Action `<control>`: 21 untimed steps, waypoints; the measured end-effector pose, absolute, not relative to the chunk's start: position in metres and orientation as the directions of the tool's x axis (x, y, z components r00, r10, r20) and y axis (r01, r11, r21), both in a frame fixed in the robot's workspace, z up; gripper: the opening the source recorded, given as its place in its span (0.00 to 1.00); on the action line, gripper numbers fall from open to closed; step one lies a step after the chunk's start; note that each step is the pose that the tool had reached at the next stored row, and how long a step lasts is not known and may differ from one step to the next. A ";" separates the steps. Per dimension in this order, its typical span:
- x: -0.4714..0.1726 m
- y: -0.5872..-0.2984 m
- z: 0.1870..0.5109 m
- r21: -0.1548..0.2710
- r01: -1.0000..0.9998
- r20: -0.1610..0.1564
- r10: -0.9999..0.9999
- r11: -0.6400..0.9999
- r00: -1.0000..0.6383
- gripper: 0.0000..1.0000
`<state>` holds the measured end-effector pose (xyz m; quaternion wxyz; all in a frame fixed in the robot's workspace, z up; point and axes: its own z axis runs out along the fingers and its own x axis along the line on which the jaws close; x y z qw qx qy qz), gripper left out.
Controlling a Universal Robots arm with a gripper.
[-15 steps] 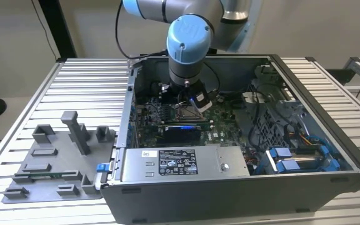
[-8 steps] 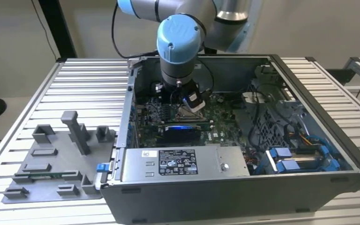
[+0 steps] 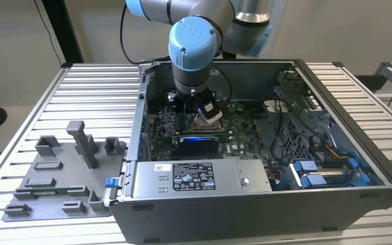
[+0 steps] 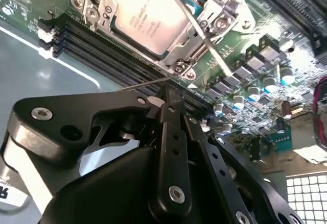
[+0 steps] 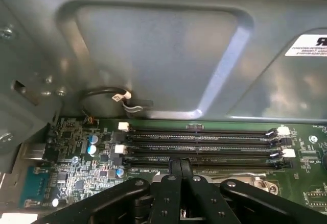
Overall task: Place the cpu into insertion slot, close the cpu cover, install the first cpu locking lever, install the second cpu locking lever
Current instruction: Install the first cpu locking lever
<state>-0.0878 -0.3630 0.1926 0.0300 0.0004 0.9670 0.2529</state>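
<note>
- A ribbed metal surface (image 3: 94, 81) carries an open computer case (image 3: 250, 214). In the exterior view a grey fixture tray (image 3: 67, 178) lies at the case's 9 o'clock.
- The arm (image 3: 192, 46) reaches down into the case from 12 o'clock. Its gripper (image 3: 208, 113) hangs low over the green circuit board (image 5: 76, 168), at 12 o'clock from the silver power supply box (image 3: 189, 176).
- In the second wrist view, the cpu (image 4: 148, 17) already lies flat in the insertion slot (image 4: 181, 66), silvery top up.
- The cpu cover (image 4: 204, 15) is down, its frame lying over the chip's edges. The placing and cover steps look done.
- One thin locking lever (image 4: 204, 35) crosses one side of the socket at a slant. It appears to stand off the board rather than tucked under a catch.
- A second thin lever (image 4: 145, 83) juts out beside the long black memory slots (image 5: 199, 142), its end right at the fingertips (image 4: 172, 97).
- Both wrist views show the fingers drawn together at the tips, with no visible gap and nothing bulky between them. Whether they touch or nip the second lever cannot be told.
- As a judgement, both lever steps are left, and the gripper is nearest the second lever.
</note>
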 end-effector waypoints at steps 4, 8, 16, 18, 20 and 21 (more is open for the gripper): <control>-0.088 -0.364 0.192 0.489 -0.014 -0.058 0.016 0.872 -0.998 0.00; -0.087 -0.364 0.189 0.489 -0.014 -0.058 0.016 0.872 -0.998 0.00; -0.081 -0.364 0.185 0.489 -0.014 -0.058 0.016 0.872 -0.998 0.00; -0.080 -0.364 0.184 0.489 -0.014 -0.058 0.016 0.872 -0.998 0.00; -0.079 -0.364 0.184 0.489 -0.014 -0.058 0.016 0.872 -0.998 0.00; -0.078 -0.364 0.183 0.489 -0.014 -0.058 0.016 0.872 -0.998 0.00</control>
